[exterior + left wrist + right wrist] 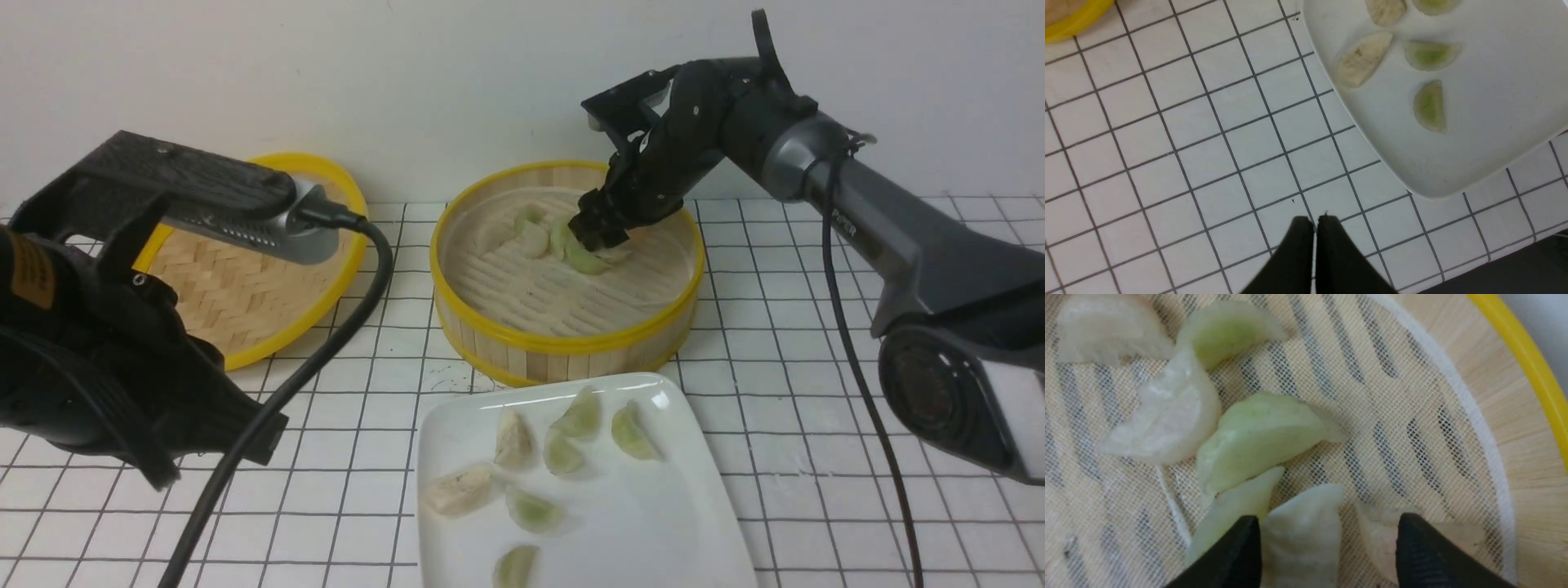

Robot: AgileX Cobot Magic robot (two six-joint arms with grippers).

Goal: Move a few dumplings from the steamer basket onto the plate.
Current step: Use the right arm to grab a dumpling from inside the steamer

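I've got R pincer [600,233] spread, tips astride a dumpling [1302,531] in steamer basket [563,343], mid-bench twd far edge. L pincer [1312,222] pressed together. Plate [653,506] at near edge w/ seven dumplings [580,416].

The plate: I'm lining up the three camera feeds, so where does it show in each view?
Front view: the plate lies at bottom centre, in front of the steamer basket.
Left wrist view: the plate shows one rounded corner, with the rest cut off by the frame.
Right wrist view: not in it.
Shared landmark: the beige dumpling nearest the plate's left edge, seen in the front and left wrist views.
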